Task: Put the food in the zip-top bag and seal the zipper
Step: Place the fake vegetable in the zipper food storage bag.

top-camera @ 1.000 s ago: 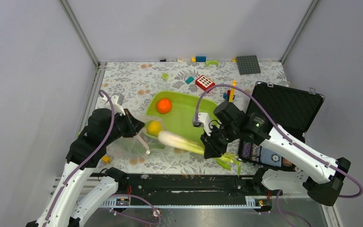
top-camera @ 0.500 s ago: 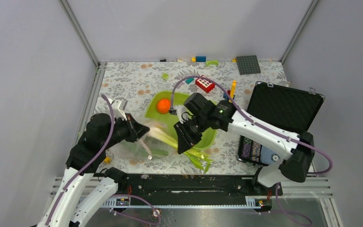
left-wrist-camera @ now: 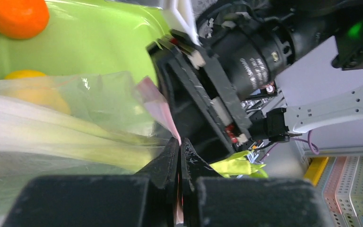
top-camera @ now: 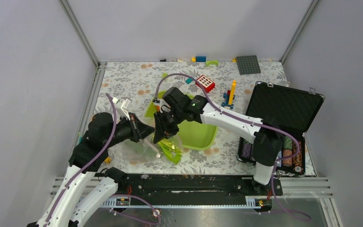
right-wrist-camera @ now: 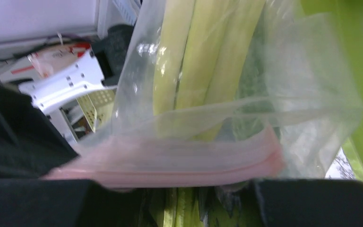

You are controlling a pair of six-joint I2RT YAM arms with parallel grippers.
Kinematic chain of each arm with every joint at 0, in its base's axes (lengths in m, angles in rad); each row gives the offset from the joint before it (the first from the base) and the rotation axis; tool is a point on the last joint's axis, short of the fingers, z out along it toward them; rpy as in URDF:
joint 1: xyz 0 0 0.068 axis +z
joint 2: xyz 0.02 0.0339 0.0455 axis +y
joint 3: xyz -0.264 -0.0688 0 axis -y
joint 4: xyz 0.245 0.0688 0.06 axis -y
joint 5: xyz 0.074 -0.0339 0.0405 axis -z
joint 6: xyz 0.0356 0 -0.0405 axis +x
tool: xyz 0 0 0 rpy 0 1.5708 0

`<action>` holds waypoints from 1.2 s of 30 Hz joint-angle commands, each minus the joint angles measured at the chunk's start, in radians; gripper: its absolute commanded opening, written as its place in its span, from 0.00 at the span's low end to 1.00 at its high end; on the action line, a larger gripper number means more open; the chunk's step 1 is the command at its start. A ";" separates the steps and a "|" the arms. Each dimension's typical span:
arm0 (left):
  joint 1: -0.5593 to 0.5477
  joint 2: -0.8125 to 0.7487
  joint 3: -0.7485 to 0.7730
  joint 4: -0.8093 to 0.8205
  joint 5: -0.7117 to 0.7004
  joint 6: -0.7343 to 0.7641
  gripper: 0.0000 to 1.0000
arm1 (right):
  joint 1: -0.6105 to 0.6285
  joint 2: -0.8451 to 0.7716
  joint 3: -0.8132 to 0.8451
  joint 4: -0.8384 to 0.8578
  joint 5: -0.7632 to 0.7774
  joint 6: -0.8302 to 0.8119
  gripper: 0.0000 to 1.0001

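Pinches one zip-top bag [left-wrist-camera: 75, 123] by its zipper [left-wrist-camera: 158, 106], left tool [left-wrist-camera: 178, 147] fully together. Clamps one leek [right-wrist-camera: 203, 66] in right tool [right-wrist-camera: 189, 204], stalks seen through bag film. Shows one orange fruit [left-wrist-camera: 16, 16] on green tray [left-wrist-camera: 99, 38], upper left; one yellow fruit [left-wrist-camera: 24, 74] just below.

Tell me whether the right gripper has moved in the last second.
Yes. The right gripper moved left, away from the black case, across the green tray.
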 commanded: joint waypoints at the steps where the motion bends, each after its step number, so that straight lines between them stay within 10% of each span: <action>1: -0.019 -0.002 -0.003 0.118 0.107 -0.030 0.00 | -0.002 0.006 -0.007 0.243 0.061 0.199 0.00; 7: -0.029 -0.022 -0.031 0.118 0.159 -0.046 0.00 | -0.044 0.013 -0.179 0.633 0.029 0.475 0.00; 18: -0.036 -0.055 -0.057 0.098 0.261 -0.044 0.00 | -0.085 -0.025 -0.372 0.850 0.201 0.677 0.00; 36: -0.046 -0.016 -0.004 0.297 0.356 -0.195 0.00 | 0.085 -0.023 -0.314 0.543 0.834 0.486 0.00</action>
